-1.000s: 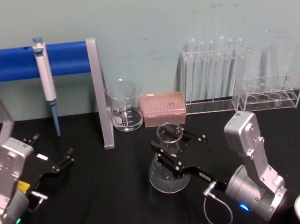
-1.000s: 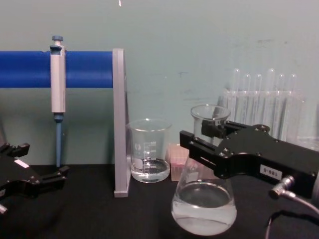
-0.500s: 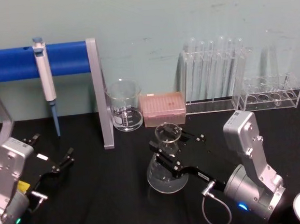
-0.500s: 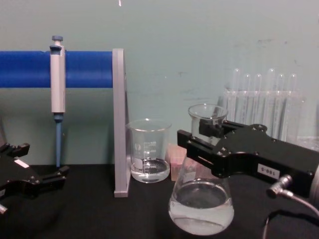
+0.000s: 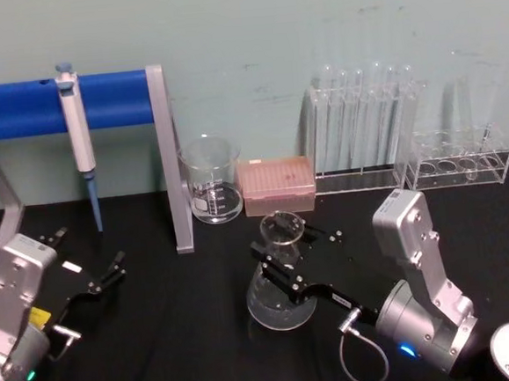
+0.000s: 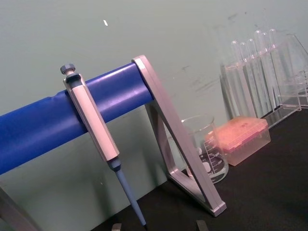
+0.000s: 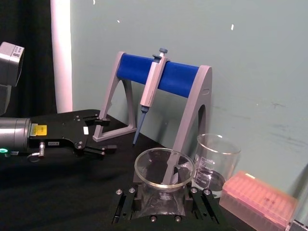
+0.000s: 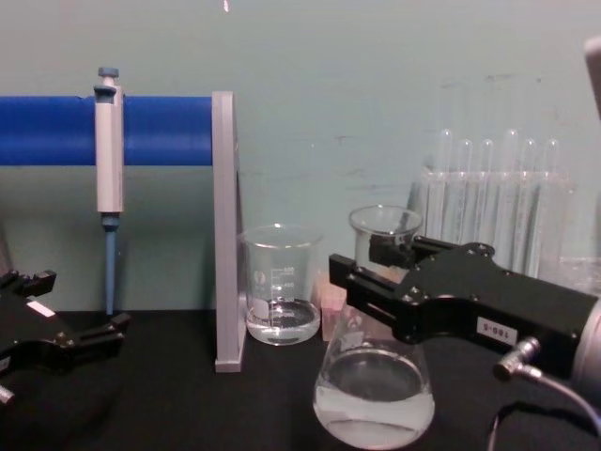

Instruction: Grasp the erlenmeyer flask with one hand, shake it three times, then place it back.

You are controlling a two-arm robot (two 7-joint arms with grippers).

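The right gripper (image 8: 362, 268), clamped on the flask's (image 8: 374, 399) neck, has shifted it slightly left since a second ago; the left gripper (image 5: 93, 272) rests open.

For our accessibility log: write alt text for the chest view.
The right gripper holds an Erlenmeyer flask of clear liquid, jaws shut on its neck. Behind stand a glass beaker and test tubes; the left gripper rests open at the left.

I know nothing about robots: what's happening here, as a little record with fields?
Held thing: clear glass conical flask, clear liquid inside
Holder: right black two-fingered gripper, shut on the flask's neck
Other arm: left gripper, open, idle at the left
Behind: clear straight-sided beaker, pink box, rack of test tubes
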